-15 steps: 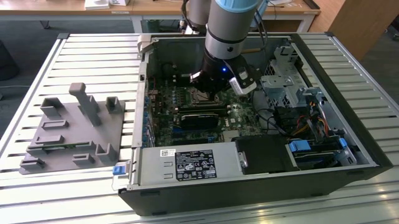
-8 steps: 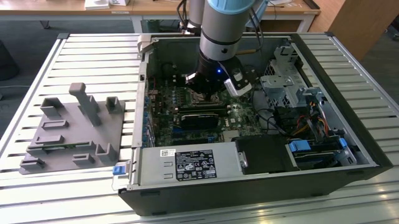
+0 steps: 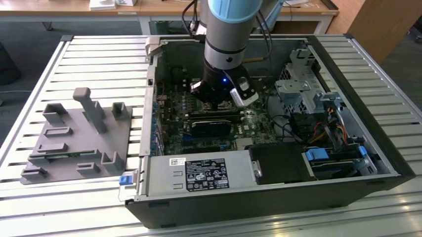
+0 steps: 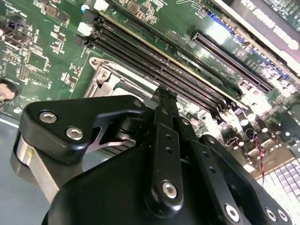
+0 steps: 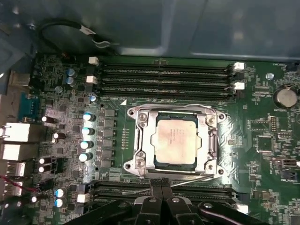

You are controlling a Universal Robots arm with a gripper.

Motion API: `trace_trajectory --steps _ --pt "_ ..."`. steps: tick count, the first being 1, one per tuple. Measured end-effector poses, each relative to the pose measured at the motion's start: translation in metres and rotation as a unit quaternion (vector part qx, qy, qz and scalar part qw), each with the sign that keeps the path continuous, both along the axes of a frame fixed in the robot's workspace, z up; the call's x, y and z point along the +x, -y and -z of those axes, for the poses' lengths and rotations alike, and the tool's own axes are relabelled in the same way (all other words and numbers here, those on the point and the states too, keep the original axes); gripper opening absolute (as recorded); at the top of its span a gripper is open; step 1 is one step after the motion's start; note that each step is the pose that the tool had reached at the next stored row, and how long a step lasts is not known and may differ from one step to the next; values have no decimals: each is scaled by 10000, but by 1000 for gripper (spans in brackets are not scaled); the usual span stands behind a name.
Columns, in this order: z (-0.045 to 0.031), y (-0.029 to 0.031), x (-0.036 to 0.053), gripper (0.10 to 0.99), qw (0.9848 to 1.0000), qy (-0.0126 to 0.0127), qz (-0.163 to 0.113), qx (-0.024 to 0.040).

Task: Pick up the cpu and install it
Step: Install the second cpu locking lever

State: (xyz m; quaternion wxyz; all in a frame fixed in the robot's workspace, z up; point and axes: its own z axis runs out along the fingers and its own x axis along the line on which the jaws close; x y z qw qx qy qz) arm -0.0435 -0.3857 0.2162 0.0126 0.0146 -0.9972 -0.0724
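Note:
The cpu (image 5: 174, 140), a small square chip with a pale metal top, lies flat inside the metal-framed socket (image 5: 140, 143) on the green motherboard (image 5: 262, 136). My gripper (image 5: 161, 183) hangs just off one edge of the socket, over the neighbouring memory slots, and is apart from the chip. Its two black fingers are pressed together with nothing between them. In the second wrist view the gripper (image 4: 164, 94) covers most of the socket, and a corner of the socket frame (image 4: 105, 77) shows beside it. In the exterior view the gripper (image 3: 214, 102) is low inside the open computer case (image 3: 264, 197).
Black memory slots (image 5: 164, 75) run along both sides of the socket. A black expansion card (image 3: 211, 126) lies just in front of the gripper. Drive cages and cables (image 3: 310, 103) fill the case's right. A grey fixture tray (image 3: 76, 143) holding a green memory stick (image 3: 66, 154) sits at the left.

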Motion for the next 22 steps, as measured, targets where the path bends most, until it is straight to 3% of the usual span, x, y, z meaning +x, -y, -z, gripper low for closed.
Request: trace_trajectory --steps 2,5,9,16,22 --pt "33 0 -1 106 10000 -1 0 4" --pt "54 2 -4 106 10000 -1 1 57" --pt "61 52 -16 106 9999 0 1 110" --pt "61 116 -95 106 9999 0 0 172" --pt "62 147 -176 106 9996 7 1 279"
